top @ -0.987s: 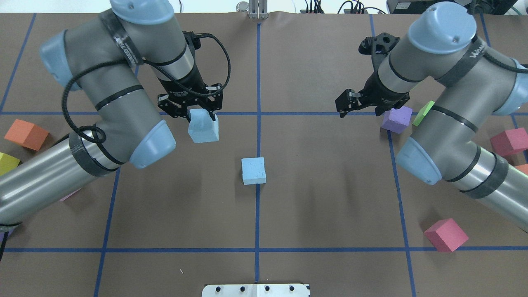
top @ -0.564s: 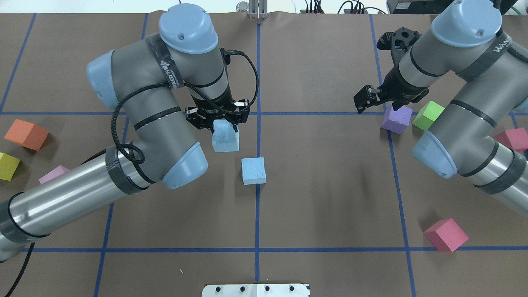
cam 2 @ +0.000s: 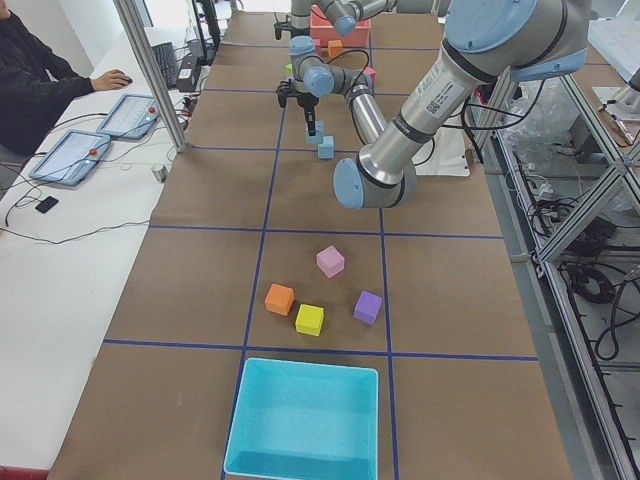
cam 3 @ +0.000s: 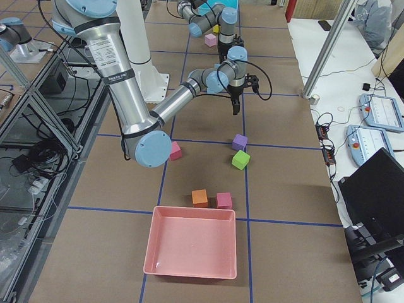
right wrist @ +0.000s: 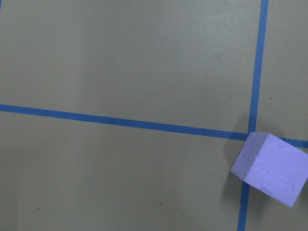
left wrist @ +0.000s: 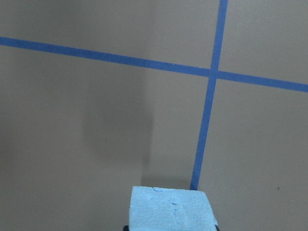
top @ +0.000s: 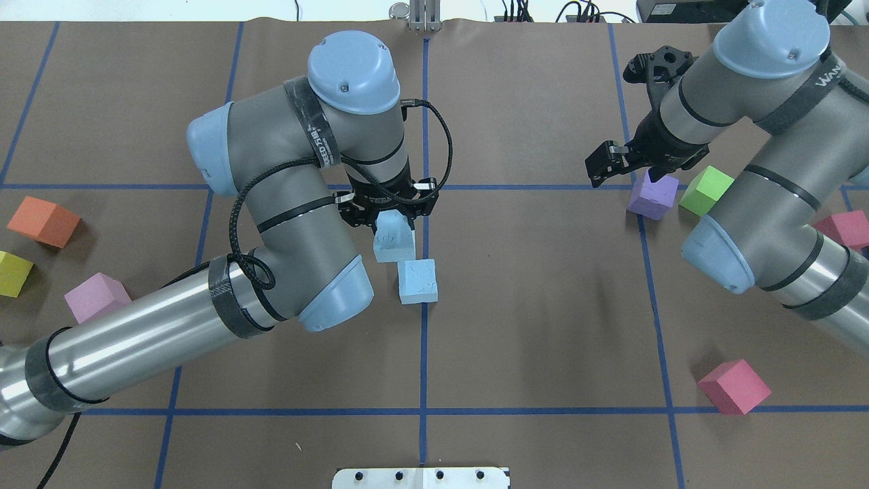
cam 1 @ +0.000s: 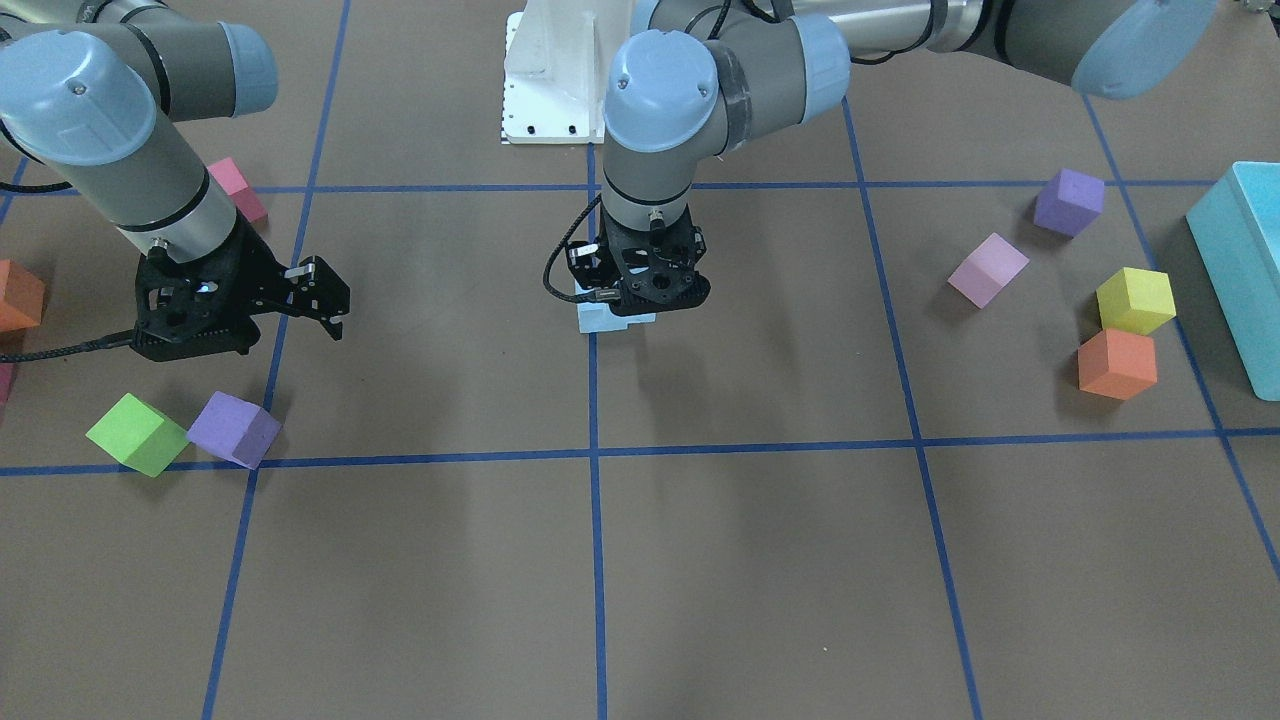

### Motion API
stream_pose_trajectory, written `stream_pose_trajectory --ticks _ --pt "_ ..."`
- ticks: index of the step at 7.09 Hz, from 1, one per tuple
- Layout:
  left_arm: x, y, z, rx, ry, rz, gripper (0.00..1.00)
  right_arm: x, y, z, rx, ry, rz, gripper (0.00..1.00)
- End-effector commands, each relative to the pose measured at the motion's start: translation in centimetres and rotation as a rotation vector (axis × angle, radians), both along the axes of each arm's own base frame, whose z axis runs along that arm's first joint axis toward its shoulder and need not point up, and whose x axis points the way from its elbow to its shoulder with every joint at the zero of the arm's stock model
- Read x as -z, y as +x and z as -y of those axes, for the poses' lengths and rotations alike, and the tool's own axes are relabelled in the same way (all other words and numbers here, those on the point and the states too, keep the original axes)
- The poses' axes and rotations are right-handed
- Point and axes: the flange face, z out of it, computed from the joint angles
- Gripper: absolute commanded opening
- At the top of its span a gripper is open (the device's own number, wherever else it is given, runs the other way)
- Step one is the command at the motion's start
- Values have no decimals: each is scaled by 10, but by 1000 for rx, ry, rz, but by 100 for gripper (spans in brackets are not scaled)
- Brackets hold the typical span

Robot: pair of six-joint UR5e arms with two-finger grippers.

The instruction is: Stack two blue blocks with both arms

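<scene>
The brown table (top: 543, 319) is being divided into squares by blue tape lines (top: 423, 353). A teal box (cam 2: 300, 420) is being kept at the table's end on the robot's left. The left arm (top: 292, 197) is being stretched in to the table's middle, while the right arm (top: 753, 129) is being held over the right side. The left gripper (top: 392, 219) is being pointed straight down, its fingers closed on the upper part of the held blue block (top: 394, 243). This block is being kept clear of the table. The second blue block (top: 417, 280) is being left flat on the centre line, just beside the held one on the robot's side; in the overhead view their corners are being shown meeting. The right gripper (top: 624, 170) is being held with its fingers spread and nothing between them, above a purple cube (top: 652, 197) with a green cube (top: 706, 190) beside it.
</scene>
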Motion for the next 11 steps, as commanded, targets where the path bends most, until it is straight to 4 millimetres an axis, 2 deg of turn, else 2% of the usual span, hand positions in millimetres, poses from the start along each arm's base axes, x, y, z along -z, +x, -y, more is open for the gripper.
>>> stream_pose_trajectory --ticks 1,3,8,9,10,11 --pt "-2 14 -15 -10 -6 -13 56 -1 0 0 0 0 0 100" --pt "-3 25 -25 -8 1 -1 56 -2 -1 -1 1 -1 0 100" --pt "-2 26 -24 -8 10 -15 59 -2 -1 -1 2 1 2 100" --pt "-2 26 -24 -8 10 -15 69 -2 0 -1 1 0 1 100" --pt "-1 24 -22 16 38 -8 98 -2 -1 -1 2 1 2 100" --pt "-1 24 -21 21 47 -15 99 -1 -2 -1 2 1 2 100"
